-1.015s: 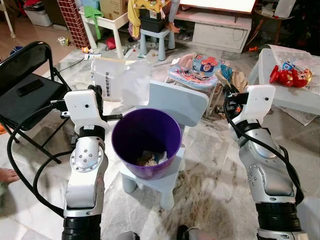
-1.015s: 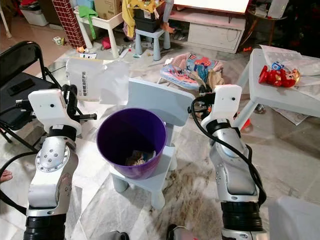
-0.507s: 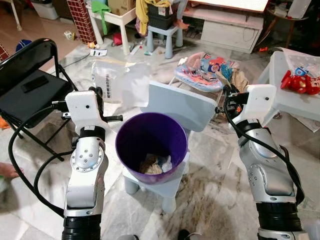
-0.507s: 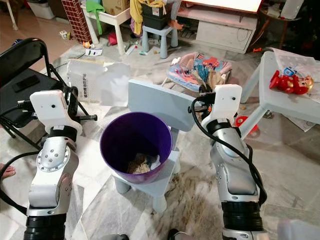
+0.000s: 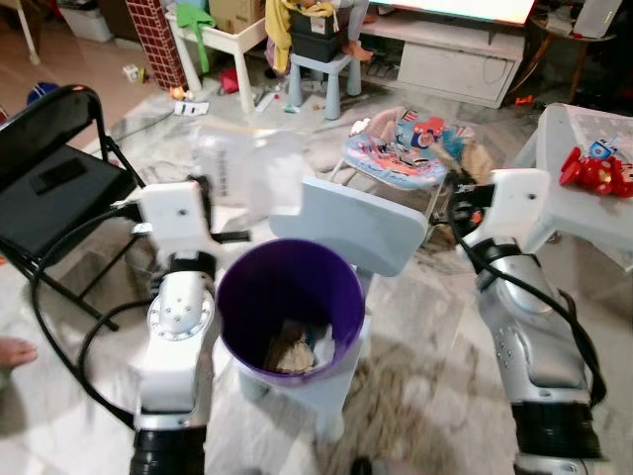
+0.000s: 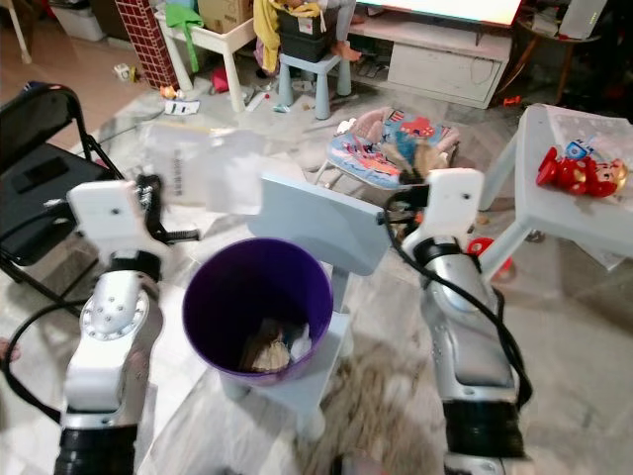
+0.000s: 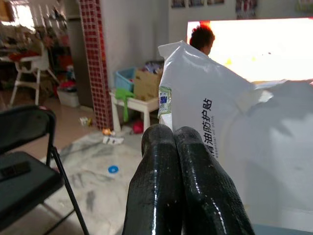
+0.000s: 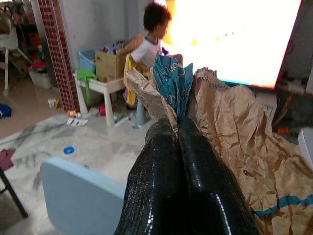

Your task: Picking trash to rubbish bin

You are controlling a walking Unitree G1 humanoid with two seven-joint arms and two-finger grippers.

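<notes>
The left gripper [image 7: 173, 147] stays clamped on a white plastic bag [image 5: 242, 168], the right gripper [image 8: 177, 132] on crumpled brown paper [image 8: 234, 127]; the purple bin [image 5: 290, 302] has drawn closer, so the left drop looks imminent.

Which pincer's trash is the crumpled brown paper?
The right pincer pinches crumpled brown paper; the left pincer grips a smooth white plastic bag.

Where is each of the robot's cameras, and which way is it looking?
Left eye and right eye: on the head, looking down at the purple bin on a pale blue chair; both silver arms show.
Left wrist: looks along the left gripper, shut on a white plastic bag.
Right wrist: looks along the right gripper, shut on crumpled brown paper.
Shared: the bag and the chair.
</notes>
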